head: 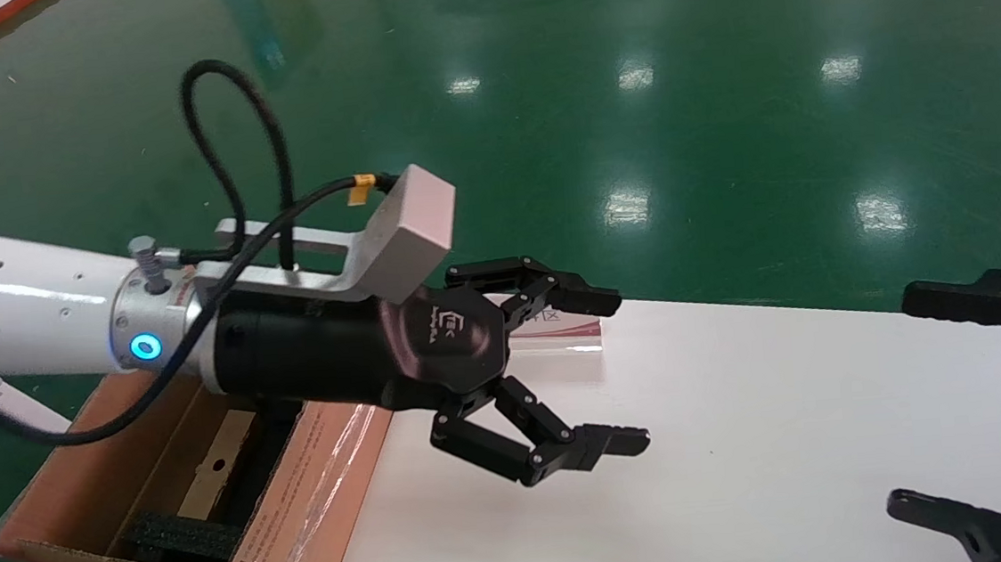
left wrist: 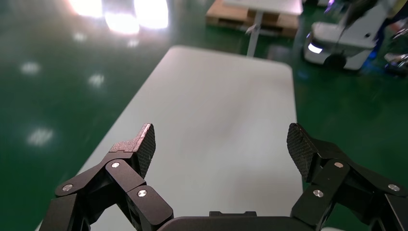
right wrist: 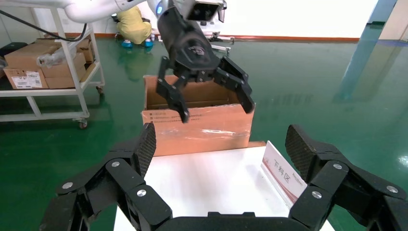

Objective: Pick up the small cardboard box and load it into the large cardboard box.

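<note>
At the near right edge of the head view, the right gripper (head: 966, 405) is seen with its jaws spread wide and nothing between them, held over the near right part of the white table (head: 745, 440). Nothing is gripped by it, and it appears idle.

Farther left, the left gripper (head: 601, 371) is extended over the table's left end, its jaws likewise released and empty; in the left wrist view only bare tabletop is seen between its fingertips (left wrist: 144, 142).

Just beside the table's left end, at the near left, the large cardboard box (head: 303, 502) stands open, with clear tape and small print on the flap facing the table. Black foam (head: 177, 539) is seen inside it. Between the foam blocks a narrow brown cardboard piece with a small round hole is visible; this is judged to be the small cardboard box (head: 216, 469), already lying inside the large one, though only part of it is shown beneath the left arm.

Beyond the left gripper, a small sign card (head: 563, 334) with red print stands on the table's far edge. Farther still, only green floor (head: 628, 83) is seen.

As a judgement, the loading step looks done: the small box is set in the large box and has been let go. What is left, if anything, would be for the left arm to be drawn clear
</note>
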